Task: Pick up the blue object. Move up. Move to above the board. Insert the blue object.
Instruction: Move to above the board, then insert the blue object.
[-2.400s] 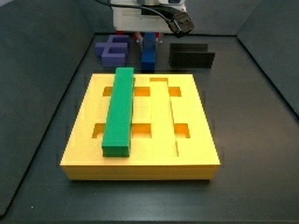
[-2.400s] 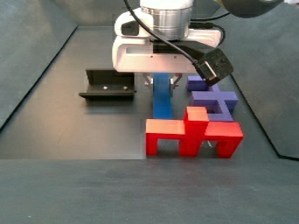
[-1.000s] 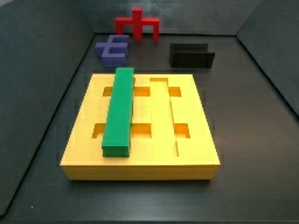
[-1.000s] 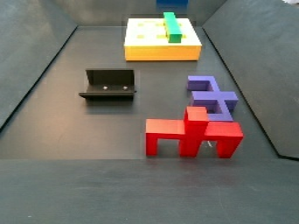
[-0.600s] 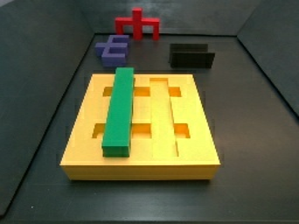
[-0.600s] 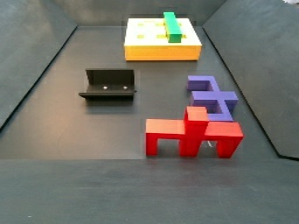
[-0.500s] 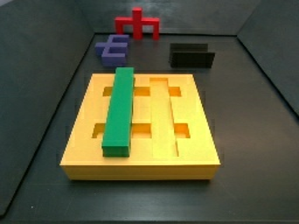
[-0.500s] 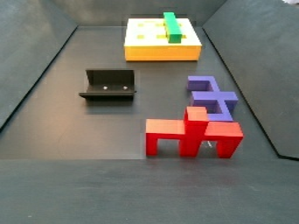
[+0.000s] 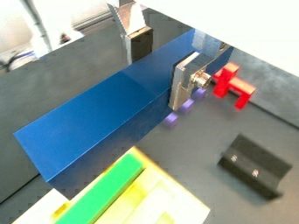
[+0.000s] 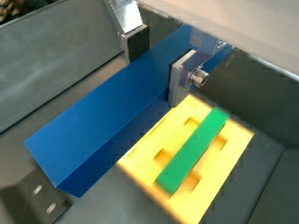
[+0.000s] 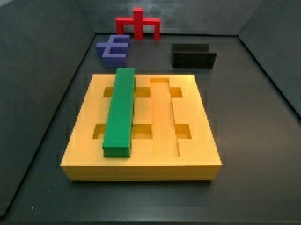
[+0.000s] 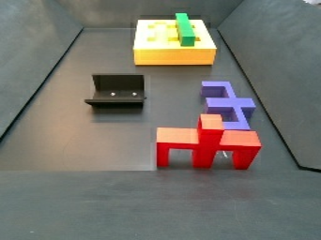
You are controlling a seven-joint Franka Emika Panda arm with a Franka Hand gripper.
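Yellow board (image 11: 147, 158) lies flat on the desk (image 11: 259, 176), biggest thing in view, long slots facing up so a bar can drop in from above. In a wrist view it sits below and ahead of the hand, so the hand looks close to over it. Green bar (image 11: 119, 110) already fills one long slot; the parallel slot beside it looks free, likely the target.

Blue object (image 10: 111, 122) is off the desk, clamped between the hand's two silver fingers (image 10: 184, 72), seen in both wrist views. Hand (image 10: 158, 54) pinches it across the narrow sides near its middle, so the bar juts out past the fingers both ways. Held lengthwise, roughly level, probably to line it up with a slot. Neither side view shows the hand or the bar, so both are above those frames.

Black fixture (image 12: 115, 91) stands on the desk well apart from the board, empty. Red block (image 12: 207, 142) and purple-blue E-shaped block (image 12: 228, 101) stand near each other, off to the side, not in the way.

Step by my read: carried high, moving to above the board; insertion not yet done.
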